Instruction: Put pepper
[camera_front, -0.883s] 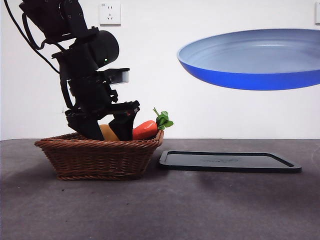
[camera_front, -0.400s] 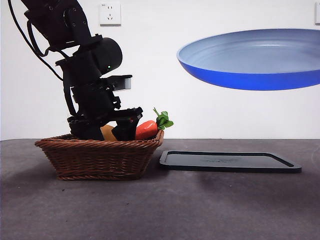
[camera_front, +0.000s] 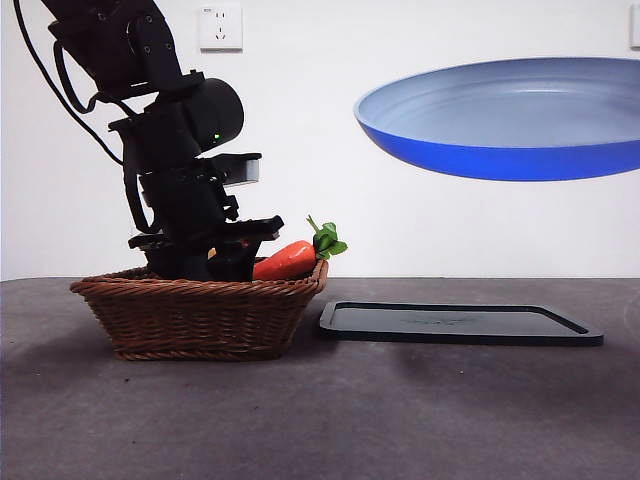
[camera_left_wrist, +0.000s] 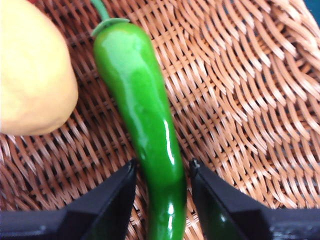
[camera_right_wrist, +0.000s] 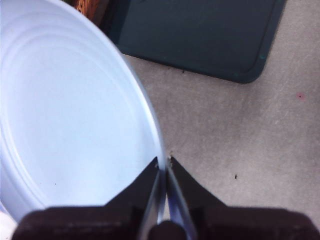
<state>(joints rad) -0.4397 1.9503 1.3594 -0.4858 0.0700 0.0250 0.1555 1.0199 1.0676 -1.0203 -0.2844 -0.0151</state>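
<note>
The glossy green pepper (camera_left_wrist: 145, 115) lies on the floor of the wicker basket (camera_left_wrist: 240, 100). My left gripper (camera_left_wrist: 162, 167) is down in the basket (camera_front: 200, 315), open, with one jaw close on each side of the pepper's thin end. In the front view the basket wall hides the pepper, and the left gripper (camera_front: 225, 255) reaches in from the upper left. My right gripper (camera_right_wrist: 163, 161) is shut on the rim of the blue plate (camera_right_wrist: 70, 110). It holds the plate (camera_front: 500, 125) high in the air at the right.
A yellow fruit (camera_left_wrist: 30, 75) lies in the basket beside the pepper's stem end. A red-orange carrot-like vegetable (camera_front: 290, 258) with a green top leans over the basket's right rim. A flat black tray (camera_front: 460, 323) lies on the table under the plate.
The left arm has sunk deeper into the basket and its jaws have drawn in closer together. The orange-yellow fruit is now hidden behind it. The plate has stayed still.
</note>
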